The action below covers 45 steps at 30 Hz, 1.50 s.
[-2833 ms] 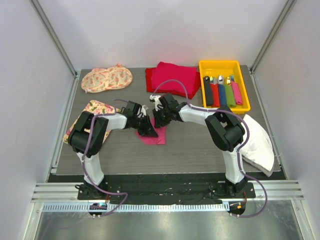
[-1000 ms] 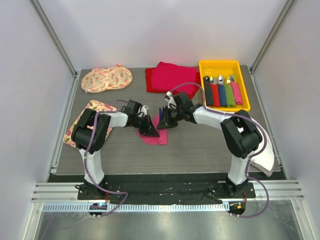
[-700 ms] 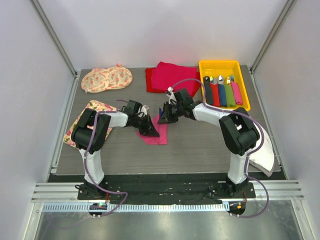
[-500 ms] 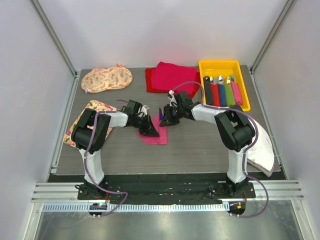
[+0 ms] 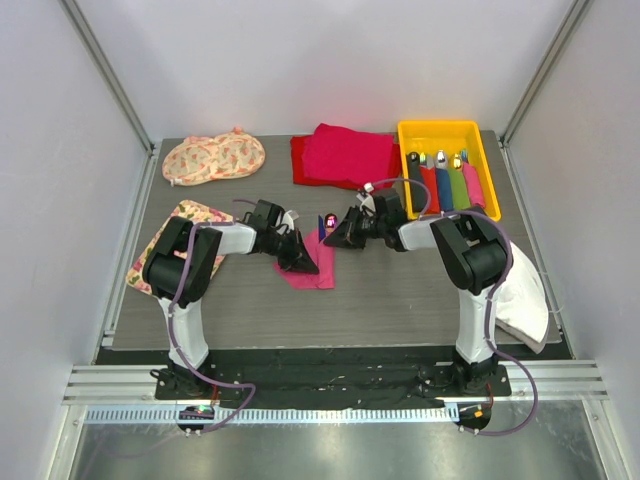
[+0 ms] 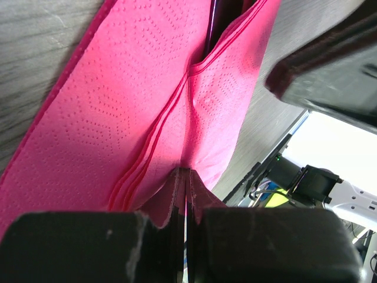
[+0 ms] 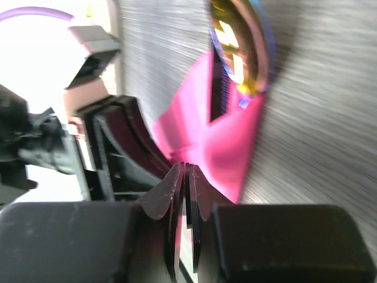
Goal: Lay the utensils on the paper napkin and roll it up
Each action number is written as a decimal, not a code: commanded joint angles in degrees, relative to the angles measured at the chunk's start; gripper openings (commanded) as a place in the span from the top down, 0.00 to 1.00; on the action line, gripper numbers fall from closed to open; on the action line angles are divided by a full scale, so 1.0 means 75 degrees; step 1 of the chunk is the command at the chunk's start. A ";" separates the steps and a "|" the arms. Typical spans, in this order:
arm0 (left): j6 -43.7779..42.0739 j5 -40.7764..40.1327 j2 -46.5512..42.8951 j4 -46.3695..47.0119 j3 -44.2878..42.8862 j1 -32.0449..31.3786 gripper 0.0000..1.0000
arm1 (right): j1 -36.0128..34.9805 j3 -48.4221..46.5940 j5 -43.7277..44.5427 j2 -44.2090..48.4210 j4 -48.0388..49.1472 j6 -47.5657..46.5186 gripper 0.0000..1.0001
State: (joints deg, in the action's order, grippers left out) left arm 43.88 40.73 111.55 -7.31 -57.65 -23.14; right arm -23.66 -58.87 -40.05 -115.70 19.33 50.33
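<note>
The dark grey wood-grain worktop [image 5: 400, 300] carries both arms, which reach inward and low so that their grippers meet near its middle. The left arm folds at the elbow and slants right. The left gripper [image 5: 300, 262] is pressed together on the near-left edge of the pink paper napkin [image 5: 312, 274], whose folds run straight into its fingertips in the left wrist view. The right arm lies almost flat, pointing left. The right gripper [image 5: 334, 236] has its fingers drawn nearly together, with a sliver of pink showing in the slit between them, at the napkin's far-right corner.

Since a second ago the right wrist has drawn back toward the right, rising off the napkin. The left arm has not moved.

The pile of red-magenta folded cloth [image 5: 340, 155] lies just far of the right gripper, and the yellow plastic tray [image 5: 447, 128] sits far right beside that arm's wrist. Open worktop stretches from the napkin to the near edge.

A slim dark blue-purple utensil and a spoon with a shiny metal head [image 5: 327, 222] rest in the napkin's fold, with their ends poking out on the far side.
</note>
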 commanded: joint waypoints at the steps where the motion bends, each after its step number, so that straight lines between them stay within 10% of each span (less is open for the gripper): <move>1: -0.0565 -0.1435 0.0490 -0.0584 0.0222 -0.0021 0.96 | -0.0091 -0.0025 -0.0425 -0.0112 0.1442 0.0801 0.87; 45: -0.0472 -0.1271 0.0070 -0.0385 0.0268 -0.0021 0.93 | -0.0291 -0.0260 0.0371 -0.0792 0.0095 -0.0194 0.93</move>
State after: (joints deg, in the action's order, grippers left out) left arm 43.24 40.82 111.57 -7.51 -57.82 -23.14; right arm -25.56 -60.29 -39.79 -120.05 22.22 52.29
